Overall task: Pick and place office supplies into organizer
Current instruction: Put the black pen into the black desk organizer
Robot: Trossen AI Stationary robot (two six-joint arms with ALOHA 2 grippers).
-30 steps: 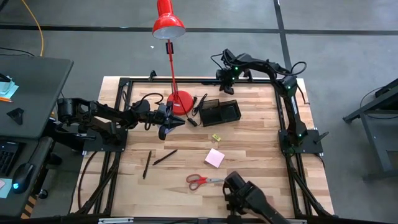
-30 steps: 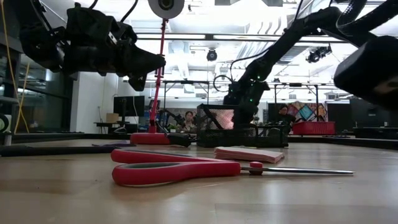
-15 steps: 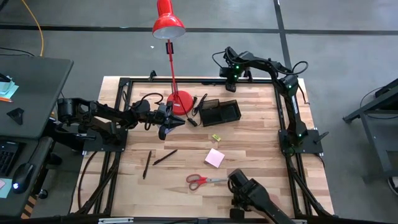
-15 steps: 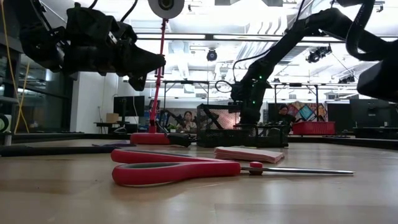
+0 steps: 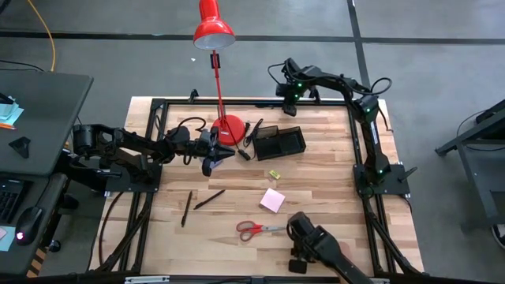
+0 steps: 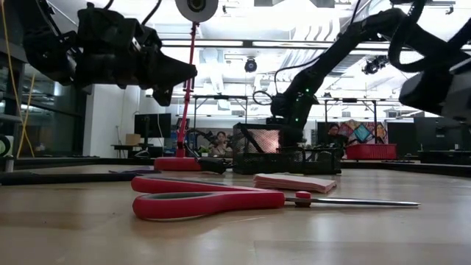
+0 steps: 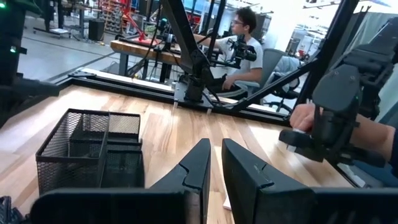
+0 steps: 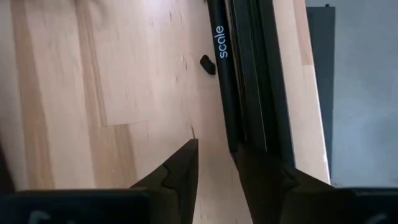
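Note:
The black mesh organizer (image 5: 280, 142) stands at the table's far middle, also in the left wrist view (image 7: 74, 149). Red-handled scissors (image 5: 259, 229), a pink note pad (image 5: 273, 199), a tiny yellow piece (image 5: 274, 174) and two dark pens (image 5: 187, 207) (image 5: 209, 199) lie flat on the wood. A black cord (image 5: 254, 131) shows by the organizer's left end. My left gripper (image 5: 225, 152) hovers shut, pointing level at the organizer from its left. My right gripper (image 8: 216, 146) hangs open and empty over the far edge behind the organizer, pointing steeply down.
A red desk lamp stands with its round base (image 5: 229, 128) left of the organizer. A black frame rail (image 8: 249, 74) runs along the far edge under my right gripper. At the near edge a person's hand (image 7: 305, 115) holds a dark device (image 5: 316, 244).
My right gripper has tipped and turned a little while staying above the far edge behind the organizer. The dark device at the near edge has shifted about.

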